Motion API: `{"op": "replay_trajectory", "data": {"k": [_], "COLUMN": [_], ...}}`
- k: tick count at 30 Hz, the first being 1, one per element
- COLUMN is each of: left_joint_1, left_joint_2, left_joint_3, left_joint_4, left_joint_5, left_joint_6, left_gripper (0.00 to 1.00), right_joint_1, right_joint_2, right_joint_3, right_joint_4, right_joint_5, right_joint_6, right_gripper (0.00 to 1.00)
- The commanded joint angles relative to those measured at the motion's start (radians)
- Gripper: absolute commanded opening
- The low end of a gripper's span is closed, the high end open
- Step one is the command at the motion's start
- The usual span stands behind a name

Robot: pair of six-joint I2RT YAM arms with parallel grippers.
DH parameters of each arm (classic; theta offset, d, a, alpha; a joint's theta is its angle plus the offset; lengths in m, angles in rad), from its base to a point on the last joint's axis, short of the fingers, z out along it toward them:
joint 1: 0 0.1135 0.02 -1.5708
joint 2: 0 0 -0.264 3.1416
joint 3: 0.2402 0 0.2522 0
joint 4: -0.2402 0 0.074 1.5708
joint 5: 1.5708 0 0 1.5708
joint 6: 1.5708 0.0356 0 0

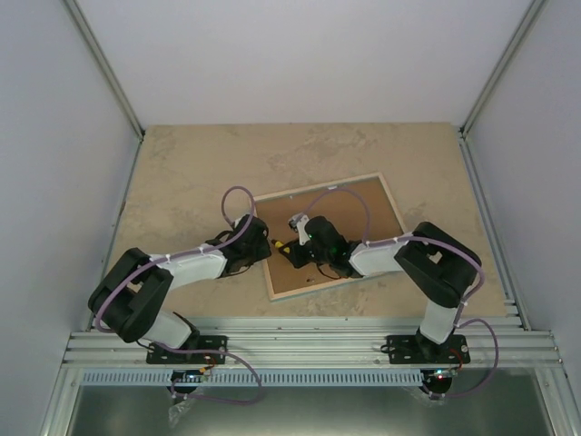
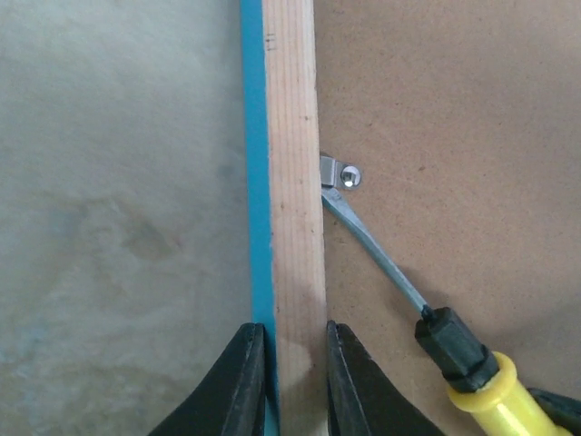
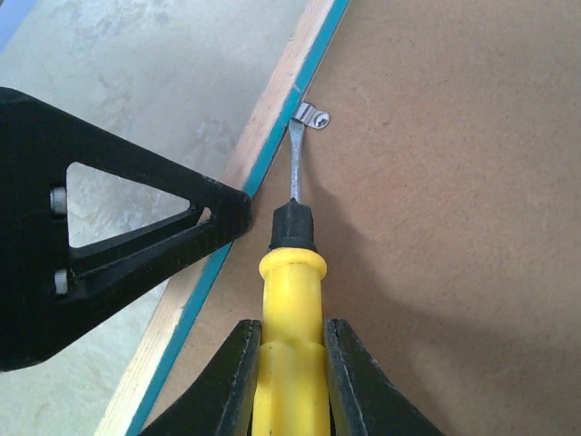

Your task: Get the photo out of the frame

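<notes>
The frame (image 2: 289, 182) lay face down on the table (image 1: 182, 173), its side rail pinched by the left gripper (image 2: 290, 363). The right gripper (image 3: 290, 363) was clenched on a yellow screwdriver (image 3: 289, 272), its blade tip at the metal tab (image 2: 338, 173). The photo was unseen, presumably beneath the brown backing (image 2: 454, 136). Recommended: keep the blade low, lever the tab up gently and hold the rail firm.

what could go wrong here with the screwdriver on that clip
1. The screwdriver has its blade tip at the small metal clip. It could slip off and gouge the brown backing board.
2. The left pincer grips only the thin wooden rail of the frame, so a hard pry might shift or lift the frame.
3. The right pincer holds the yellow handle, which could twist in the grip under load.
</notes>
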Motion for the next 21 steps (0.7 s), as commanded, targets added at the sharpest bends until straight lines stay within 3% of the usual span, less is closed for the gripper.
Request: {"op": "replay_trajectory", "data": {"k": [1,8,21], "left_joint_1": [-0.044,-0.042,-0.042], "left_joint_2": [-0.013,0.011,0.038], "left_joint_3": [0.034,0.044,0.044], "left_joint_4": [-0.143,-0.15,-0.122], "left_joint_5": [0.123,0.095,0.118], "left_joint_6": [0.059,0.058,0.052], "left_gripper": [0.0,0.0,0.0], "right_joint_1": [-0.013,0.008,0.044], "right_joint_2": [-0.088,-0.163,-0.127], "right_joint_3": [-0.042,-0.07,-0.129], "right_joint_4": [0.013,-0.014,0.072], "right_joint_5": [0.1,0.153,0.193], "right_joint_6": [-0.018,0.01,0.098], "right_gripper": [0.0,0.01,0.0]}}
